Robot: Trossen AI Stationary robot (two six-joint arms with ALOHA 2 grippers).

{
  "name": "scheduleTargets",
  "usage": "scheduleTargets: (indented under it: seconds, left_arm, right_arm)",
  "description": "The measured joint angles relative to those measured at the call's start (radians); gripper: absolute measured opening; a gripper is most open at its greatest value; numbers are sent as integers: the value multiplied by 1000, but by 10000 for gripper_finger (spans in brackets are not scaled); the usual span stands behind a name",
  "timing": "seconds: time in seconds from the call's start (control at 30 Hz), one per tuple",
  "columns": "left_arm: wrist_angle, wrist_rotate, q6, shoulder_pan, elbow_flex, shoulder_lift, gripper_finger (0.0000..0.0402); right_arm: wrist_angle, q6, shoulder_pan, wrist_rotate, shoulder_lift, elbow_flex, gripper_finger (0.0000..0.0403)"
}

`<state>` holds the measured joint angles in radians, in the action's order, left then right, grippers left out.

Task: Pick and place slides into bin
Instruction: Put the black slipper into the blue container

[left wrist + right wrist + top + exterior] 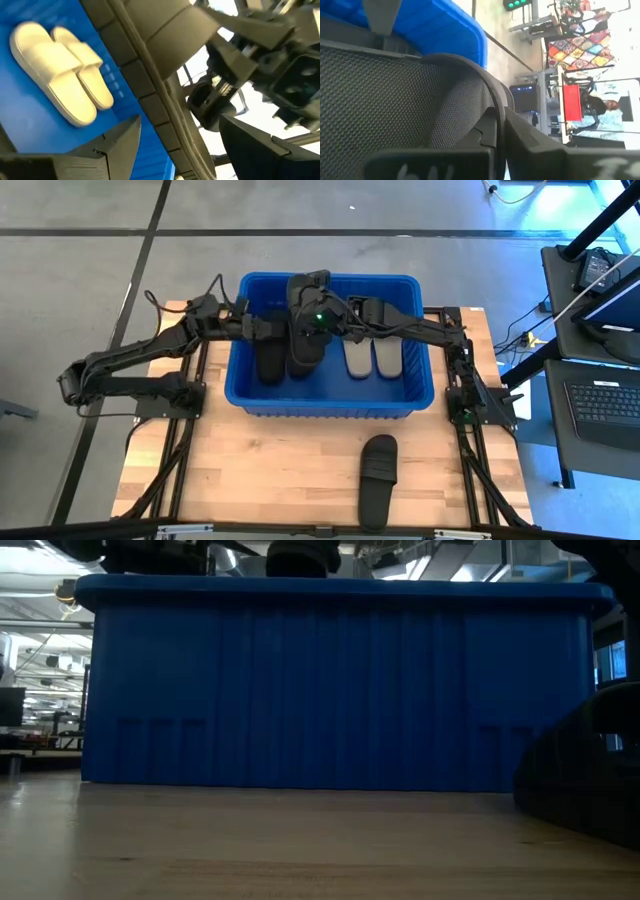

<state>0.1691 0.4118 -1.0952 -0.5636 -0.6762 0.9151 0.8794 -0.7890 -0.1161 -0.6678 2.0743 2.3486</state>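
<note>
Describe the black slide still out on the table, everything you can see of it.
The last black slide lies flat on the bare wooden table, in front of the blue bin and clear of its wall, toward the right arm's side. It looks matte black, with a wide strap across one end and a long open footbed, lying roughly lengthwise toward the table's front edge. Neither gripper is near it; nothing but the tabletop touches it.

A bright blue bin (330,402) with vertically ribbed walls sits on a pale wooden table (280,470). Inside lie two off-white slides (372,356) and matte black slides (270,360). One more black slide (378,478) rests on the light wood. Both robot arms are dark.
</note>
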Motion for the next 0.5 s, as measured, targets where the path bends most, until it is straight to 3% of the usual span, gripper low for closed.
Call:
scheduleTargets:
  seconds: [0.17, 0.33, 0.5]
  left_arm:
    - [7, -2, 36, -61, 0, -61, 261]
    - [7, -2, 85, -93, 0, -137, 261]
    - [6, -20, 163, -98, 0, -208, 261]
  right_arm:
    - [-6, 52, -12, 6, 0, 0, 17]
    - [-19, 134, -25, 97, 1, 0, 17]
    - [-70, 158, -37, 117, 19, 0, 17]
